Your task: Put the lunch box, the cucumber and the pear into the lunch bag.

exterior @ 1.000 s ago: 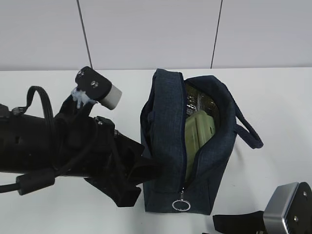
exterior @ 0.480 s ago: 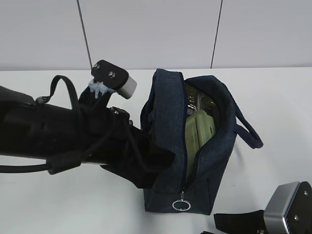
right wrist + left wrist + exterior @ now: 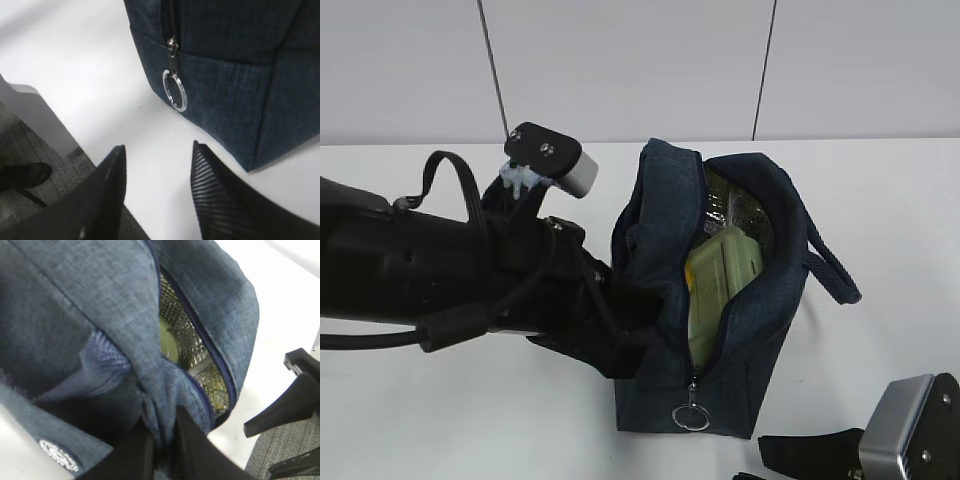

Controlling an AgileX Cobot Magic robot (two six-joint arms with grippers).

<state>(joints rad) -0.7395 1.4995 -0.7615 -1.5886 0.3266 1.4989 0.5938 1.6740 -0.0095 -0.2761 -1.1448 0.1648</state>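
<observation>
Two jaws of my left gripper (image 3: 161, 450) pinch dark navy fabric lunch bag (image 3: 100, 315) rim; right gripper (image 3: 157, 192) empty, half-spread. Tug rim outward gently, avoid tipping bag.

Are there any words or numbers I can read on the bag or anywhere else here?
No readable words or numbers in any view.
Lunch bag: plain navy fabric, no lettering visible.
Round white patch on the bag in the left wrist view: only a blurred pattern, too blurred to read.
Lunch box: no label visible.
</observation>
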